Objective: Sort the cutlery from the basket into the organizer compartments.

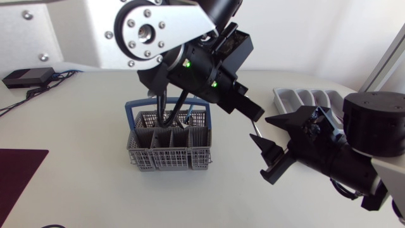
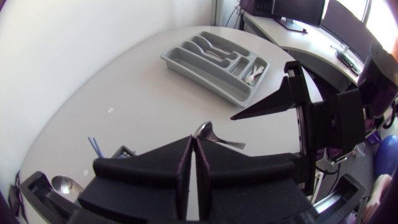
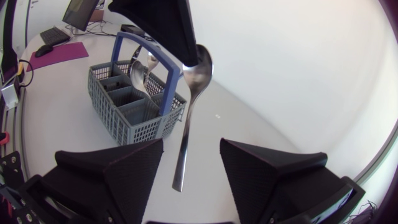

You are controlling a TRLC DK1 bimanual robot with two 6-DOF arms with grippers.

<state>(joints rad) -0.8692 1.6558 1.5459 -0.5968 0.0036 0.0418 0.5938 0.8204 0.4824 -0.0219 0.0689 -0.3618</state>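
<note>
Apparent handover: your left pincer pinches the spoon beside the basket; next, close the spread right pincer on its handle.

Left end effector pinched together, right end effector gaping.

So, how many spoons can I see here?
3. One spoon hangs from the left tool; two spoons sit in the basket. More may be hidden there or in the organizer.
</note>
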